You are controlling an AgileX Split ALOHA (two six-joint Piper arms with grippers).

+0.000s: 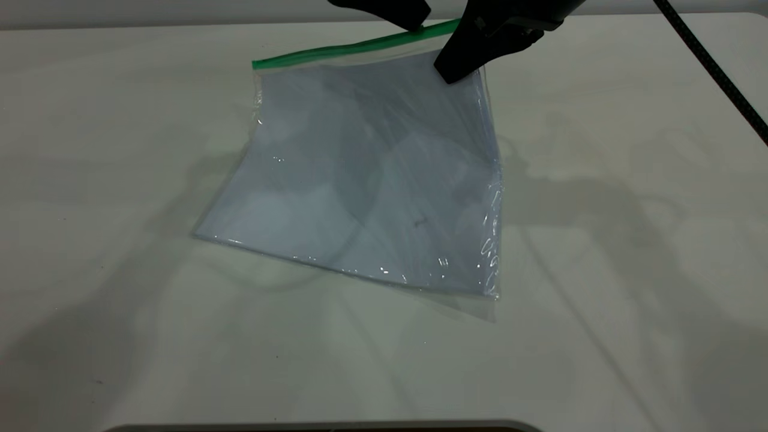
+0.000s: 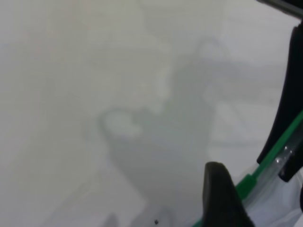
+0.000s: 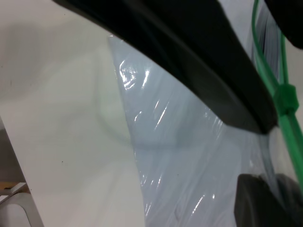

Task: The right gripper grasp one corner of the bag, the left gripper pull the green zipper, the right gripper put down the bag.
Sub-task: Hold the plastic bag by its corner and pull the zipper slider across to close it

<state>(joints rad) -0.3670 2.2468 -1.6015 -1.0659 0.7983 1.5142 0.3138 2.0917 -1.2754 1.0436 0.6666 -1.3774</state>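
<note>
The bag [image 1: 372, 180] is a pale clear pouch, tilted, with its far right corner raised and its near edge on the table. The green zipper [image 1: 336, 51] runs along its far edge. My right gripper [image 1: 450, 71] is shut on the raised corner just below the zipper. In the right wrist view [image 3: 255, 156] the plastic [image 3: 180, 156] lies between its fingers, and the darker slider [image 3: 286, 97] sits beside them. My left gripper [image 1: 415, 25] is at the zipper close to the right gripper, open, astride the strip [image 2: 279, 142] by the slider [image 2: 246, 182].
The white table [image 1: 120, 300] surrounds the bag on all sides. A black cable [image 1: 714, 66] runs down at the far right. The table's near edge [image 1: 324, 426] shows at the bottom.
</note>
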